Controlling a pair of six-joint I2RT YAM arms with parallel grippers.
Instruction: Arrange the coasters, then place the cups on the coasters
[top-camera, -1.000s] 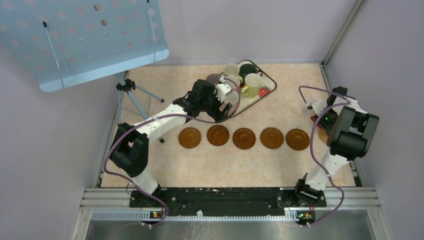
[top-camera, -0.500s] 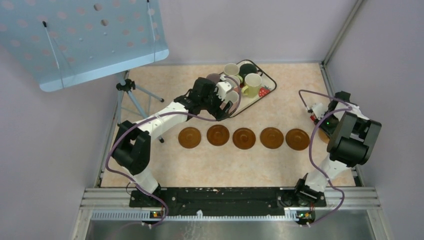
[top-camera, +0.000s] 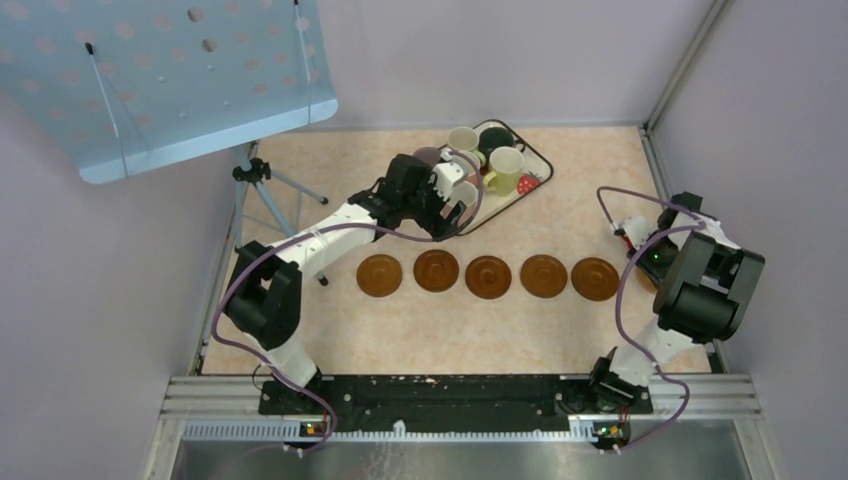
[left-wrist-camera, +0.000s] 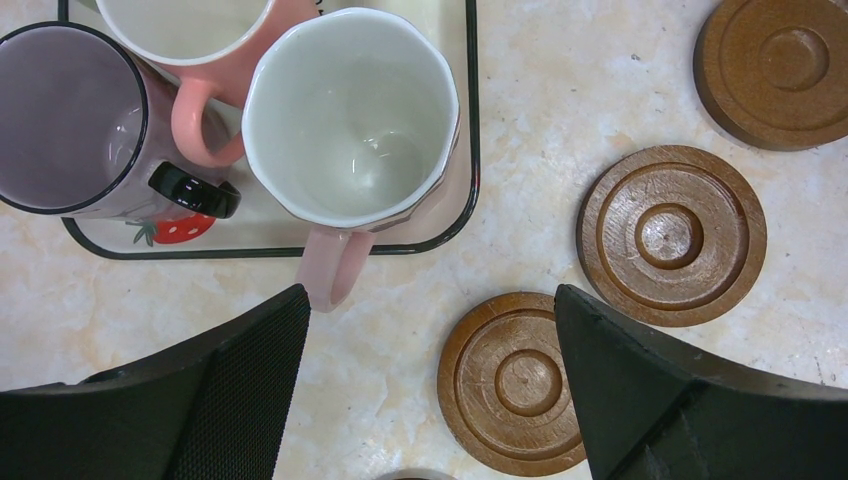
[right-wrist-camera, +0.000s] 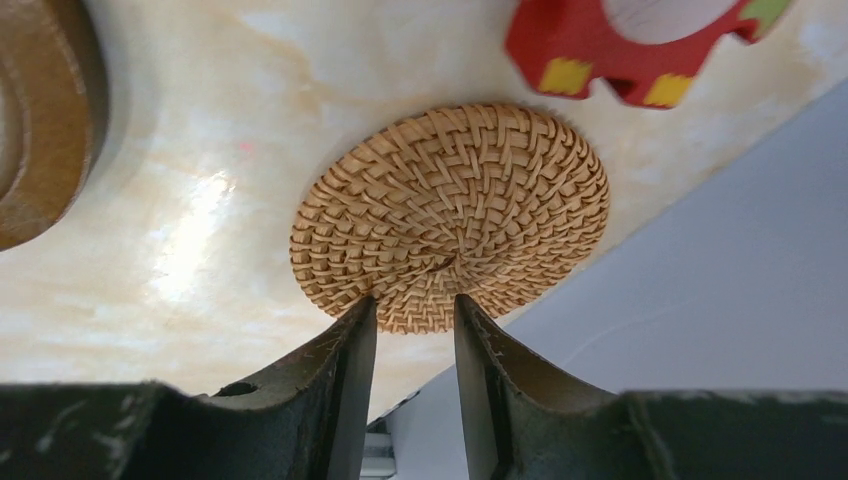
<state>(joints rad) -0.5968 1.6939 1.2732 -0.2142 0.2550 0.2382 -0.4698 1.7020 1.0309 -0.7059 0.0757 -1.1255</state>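
On the surface (top-camera: 420, 330), five coasters (top-camera: 488, 276) form a row mid-frame in the top view. The tray (left-wrist-camera: 260, 232), upper centre, carries the cups (top-camera: 505, 170). The left tool (left-wrist-camera: 430, 300) is fully spread and empty, near a pink cup (left-wrist-camera: 350, 110). The right tool (right-wrist-camera: 410, 310) is nearly closed astride the edge of a woven disc (right-wrist-camera: 450, 210); grip cannot be confirmed.

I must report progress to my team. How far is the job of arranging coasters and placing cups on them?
Done: five round brown wooden coasters lie in a row. In hand: the right fingers straddle the rim of a round woven straw disc; the open left fingers hover by a pink ceramic cup. Left: all cups sit on the strawberry-print tray, none on a coaster.
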